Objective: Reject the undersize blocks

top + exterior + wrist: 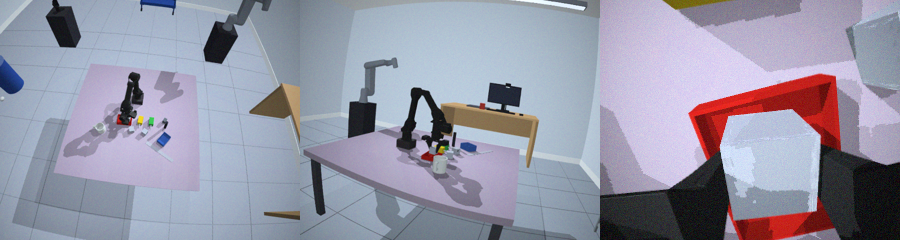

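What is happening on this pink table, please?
A black robot arm is sorting steel blocks with a gauge. Its hand is closed on one steel block, over the red reject tray. The block is not yet released. Two other pale blocks stand on the table near the tray. The green gauge is out of the hand, beside a yellow one. Whether the held block is undersize, I cannot tell.
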